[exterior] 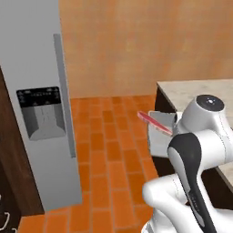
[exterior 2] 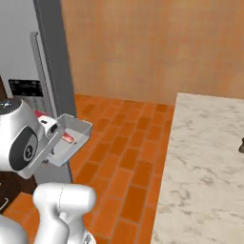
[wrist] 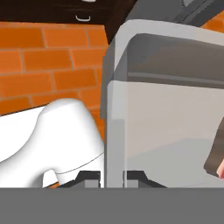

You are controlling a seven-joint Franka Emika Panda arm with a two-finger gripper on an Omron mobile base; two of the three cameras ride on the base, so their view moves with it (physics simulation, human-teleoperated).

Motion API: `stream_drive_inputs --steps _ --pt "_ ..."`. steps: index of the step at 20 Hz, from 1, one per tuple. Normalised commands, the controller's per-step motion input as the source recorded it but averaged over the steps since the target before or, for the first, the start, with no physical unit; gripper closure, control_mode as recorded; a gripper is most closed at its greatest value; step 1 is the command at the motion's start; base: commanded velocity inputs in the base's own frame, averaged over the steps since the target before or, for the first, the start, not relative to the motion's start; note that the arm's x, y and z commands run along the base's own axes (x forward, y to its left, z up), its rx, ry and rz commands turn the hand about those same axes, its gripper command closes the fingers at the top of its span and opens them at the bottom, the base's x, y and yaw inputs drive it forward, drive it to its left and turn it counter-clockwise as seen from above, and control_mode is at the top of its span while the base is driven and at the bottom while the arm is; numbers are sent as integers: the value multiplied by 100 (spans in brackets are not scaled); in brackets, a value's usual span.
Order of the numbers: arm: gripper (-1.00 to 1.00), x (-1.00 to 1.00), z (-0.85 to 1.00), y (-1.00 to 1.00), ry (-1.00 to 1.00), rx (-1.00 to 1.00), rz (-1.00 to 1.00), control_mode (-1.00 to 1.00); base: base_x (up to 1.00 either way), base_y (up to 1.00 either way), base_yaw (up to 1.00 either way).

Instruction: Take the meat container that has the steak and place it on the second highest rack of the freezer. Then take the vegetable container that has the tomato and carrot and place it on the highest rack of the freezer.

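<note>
A: Any writing to read?

B: None. The dispenser panel (exterior: 42,111) on the freezer (exterior: 34,91) door is showing pale marks on a dark strip, too small to make out.

A: Where is the tub?

B: The grey tub (exterior 2: 71,138) is hanging in the air at the hand, above the brick floor (exterior 2: 124,157), near the freezer's shut door. The steak (exterior: 154,122) is lying in it, one end sticking up past the rim.

A: Is the gripper (wrist: 114,177) clamping it?

B: In the hand view the two fingertips are sitting either side of the tub's near wall, touching it, so it is pinching that wall.

A: What differs between the views?

B: The left base view is showing the whole dispenser and the tub half hidden behind the arm. The right base view is showing the marble counter (exterior 2: 205,171) broadly, and the tub's open side. The hand view is looking into the tub, with a pale drawer handle (wrist: 83,18) beyond.
</note>
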Motion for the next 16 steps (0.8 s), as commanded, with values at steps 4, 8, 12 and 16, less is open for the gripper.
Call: stream_drive_inputs --steps 4,8,12,16 --pt "100 0 0 0 0 0 0 100 93 -26 -14" --pt "100 0 0 0 0 0 0 100 100 0 -3" --pt "100 0 0 0 0 0 0 100 100 0 -1" --pt "100 0 0 0 0 0 0 100 97 -3 7"
